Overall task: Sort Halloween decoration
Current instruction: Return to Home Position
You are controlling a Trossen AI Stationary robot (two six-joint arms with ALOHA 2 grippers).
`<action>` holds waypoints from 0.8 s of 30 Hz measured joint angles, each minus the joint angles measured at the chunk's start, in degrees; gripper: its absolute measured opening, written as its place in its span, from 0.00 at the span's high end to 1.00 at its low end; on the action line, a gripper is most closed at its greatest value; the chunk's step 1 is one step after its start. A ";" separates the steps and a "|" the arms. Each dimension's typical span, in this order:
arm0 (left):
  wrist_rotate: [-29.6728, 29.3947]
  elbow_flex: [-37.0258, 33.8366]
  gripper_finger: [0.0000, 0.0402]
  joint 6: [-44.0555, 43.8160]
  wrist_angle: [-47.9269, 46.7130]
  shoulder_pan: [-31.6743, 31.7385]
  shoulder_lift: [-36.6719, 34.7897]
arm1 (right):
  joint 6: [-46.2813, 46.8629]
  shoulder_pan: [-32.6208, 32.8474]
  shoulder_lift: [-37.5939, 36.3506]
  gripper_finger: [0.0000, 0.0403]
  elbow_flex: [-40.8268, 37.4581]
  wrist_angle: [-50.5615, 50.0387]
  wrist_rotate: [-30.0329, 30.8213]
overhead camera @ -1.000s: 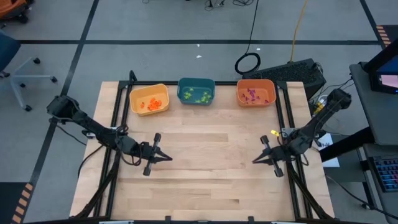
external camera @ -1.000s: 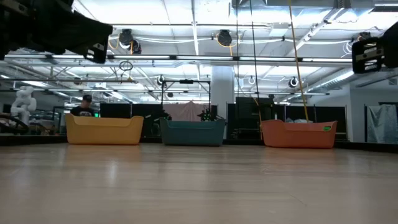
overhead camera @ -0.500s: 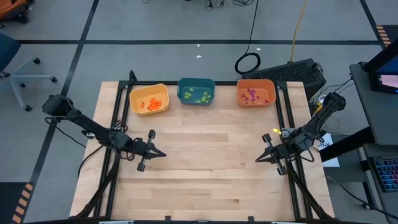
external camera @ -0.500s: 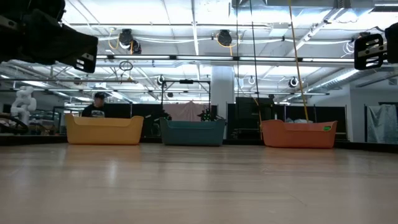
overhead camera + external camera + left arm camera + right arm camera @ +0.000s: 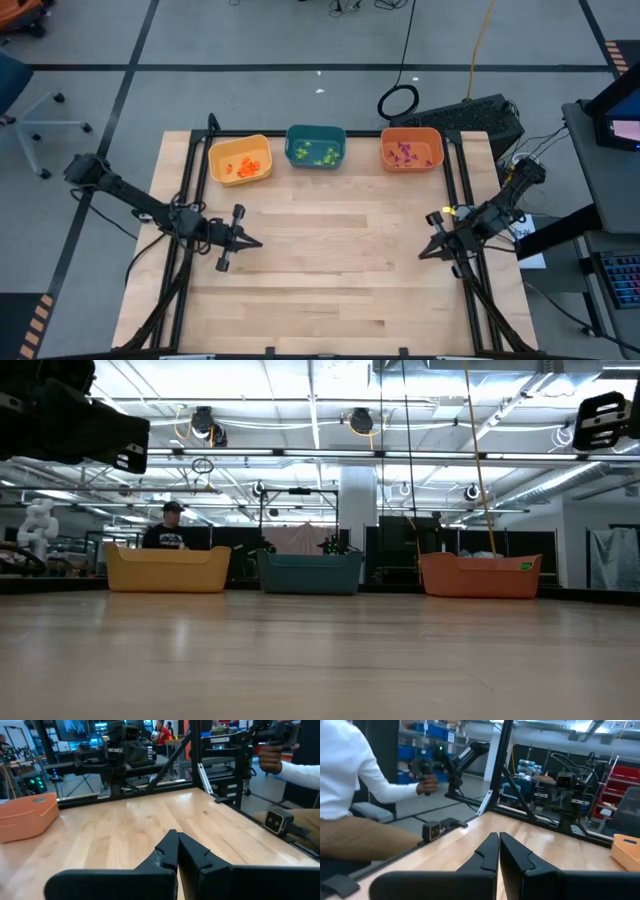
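The Halloween decoration lies sorted in three bins along the table's far edge: orange trinkets (image 5: 246, 167) in the yellow bin (image 5: 240, 159), light-green trinkets (image 5: 320, 154) in the teal bin (image 5: 316, 146), purple trinkets (image 5: 405, 152) in the orange bin (image 5: 411, 148). My left gripper (image 5: 259, 243) is shut and empty above the table's left part, pointing level toward the right edge. My right gripper (image 5: 421, 255) is shut and empty above the right part, pointing toward the left edge.
A wide stretch of bare wooden table (image 5: 330, 270) lies between the two grippers. A black frame rail (image 5: 455, 190) runs along each side of the table. In the wrist views a person's hand (image 5: 270, 759) and white sleeve (image 5: 355, 770) show beyond the table.
My left gripper has drawn back toward the table's left edge, staying level and shut. My right gripper has drawn back toward the right edge, rolling a little about its own axis. Nothing on the table has moved.
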 joint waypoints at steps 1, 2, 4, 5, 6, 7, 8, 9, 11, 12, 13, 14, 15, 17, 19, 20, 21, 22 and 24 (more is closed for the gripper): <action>0.03 0.00 0.98 0.36 -0.65 0.33 -0.75 | -0.59 -0.48 0.11 1.00 0.00 0.07 -0.91; 0.11 0.00 0.98 0.92 -1.32 0.71 -1.49 | -0.83 -0.99 0.11 1.00 0.00 0.08 -1.94; 0.54 0.00 0.98 1.13 -2.04 1.83 -2.81 | -0.75 -2.27 0.11 1.00 0.00 -0.07 -2.21; 0.86 0.00 0.98 1.14 -3.01 2.45 -3.68 | -0.72 -2.92 0.13 1.00 0.00 -0.35 -2.53; 1.54 -0.02 0.98 1.14 -3.54 3.13 -4.42 | -0.73 -3.62 0.16 1.00 0.00 -0.46 -3.41; 2.26 -0.02 0.98 1.13 -4.16 3.84 -5.06 | -0.78 -4.34 0.13 1.00 0.00 -0.44 -4.57; 3.03 -0.02 0.98 1.13 -5.04 4.54 -5.71 | -0.83 -5.12 0.13 1.00 0.00 -0.44 -5.34; 3.71 -0.02 0.98 1.13 -6.11 5.21 -6.50 | -0.88 -5.91 0.13 1.00 0.00 -0.47 -6.30; 5.15 -0.02 0.98 1.10 -7.31 6.67 -7.66 | -0.97 -7.53 0.13 1.00 0.00 -0.50 -7.19; 5.92 -0.02 0.98 1.08 -8.37 7.42 -8.20 | -1.05 -8.38 0.14 1.00 0.00 -0.61 -7.99; 6.65 -0.03 0.98 1.08 -9.27 8.10 -8.73 | -1.16 -9.25 0.16 1.00 0.00 -0.69 -8.48; 7.52 -0.04 0.98 1.07 -9.71 8.82 -9.25 | -1.16 -10.18 0.13 1.00 0.00 -0.81 -9.26; 8.34 -0.04 0.98 1.07 -10.04 9.56 -9.81 | -1.18 -11.15 0.14 1.00 0.00 -0.89 -9.95; 10.22 -0.04 0.98 1.09 -11.14 10.95 -10.63 | -1.16 -13.02 0.16 1.00 -0.01 -1.03 -11.97; 12.09 -0.04 0.98 1.09 -12.09 12.55 -11.40 | -0.81 -14.81 0.14 1.00 -0.02 -1.37 -13.47; 12.98 -0.04 0.98 1.09 -12.34 13.32 -11.69 | -0.65 -15.64 0.16 1.00 -0.02 -1.51 -14.10; 13.67 -0.04 0.98 1.09 -13.04 14.06 -12.02 | -0.34 -16.39 0.16 1.00 -0.02 -1.62 -14.24; 14.12 -0.04 0.98 1.05 -13.97 14.73 -12.35 | 0.14 -17.11 0.16 1.00 -0.02 -1.82 -14.51; 15.02 -0.04 0.98 1.00 -15.63 15.74 -13.13 | 0.73 -18.28 0.16 1.00 -0.02 -2.55 -15.56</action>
